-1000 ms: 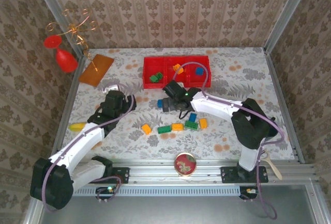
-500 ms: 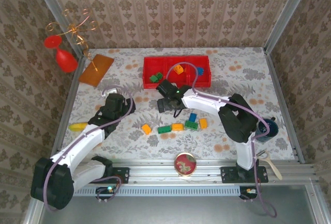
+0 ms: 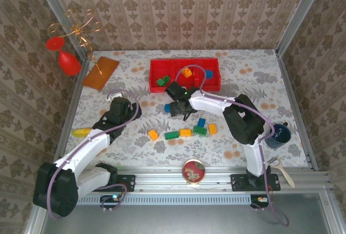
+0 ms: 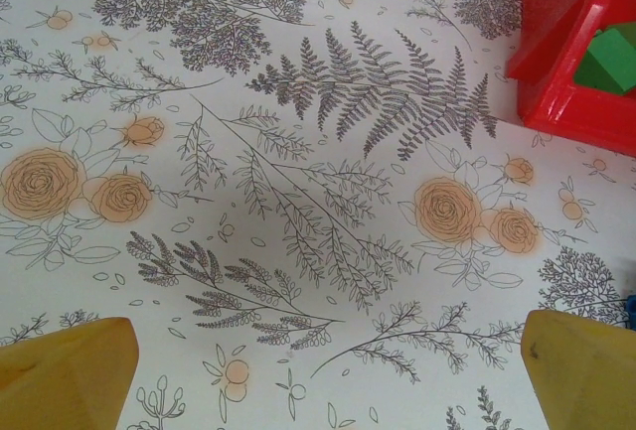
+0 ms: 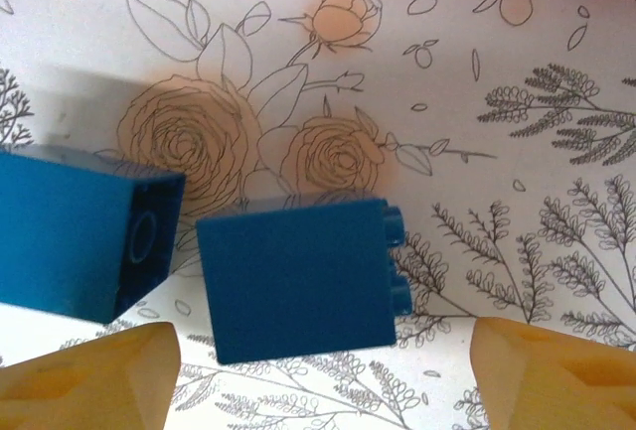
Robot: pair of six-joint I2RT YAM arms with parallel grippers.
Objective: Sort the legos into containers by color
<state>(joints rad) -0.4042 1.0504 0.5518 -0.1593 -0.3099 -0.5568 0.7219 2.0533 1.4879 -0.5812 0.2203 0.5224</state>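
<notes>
Though a few legos (image 3: pixel 186 72) sat in the containers (image 3: pixel 157 64), most lay on the table (image 3: pixel 259 66); left gripper (image 4: pixel 318 380) spread empty, right gripper (image 5: pixel 323 375) spread astride a blue brick (image 5: pixel 293 276).

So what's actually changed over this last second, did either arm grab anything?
The right arm folded its elbow inward, uncovering a dark cup near the right edge; the right pincer slid slightly left over two blue bricks, jaws apart. Nothing is grabbed yet. The left arm, the open left pincer, the loose bricks and the red tray stayed put.
</notes>
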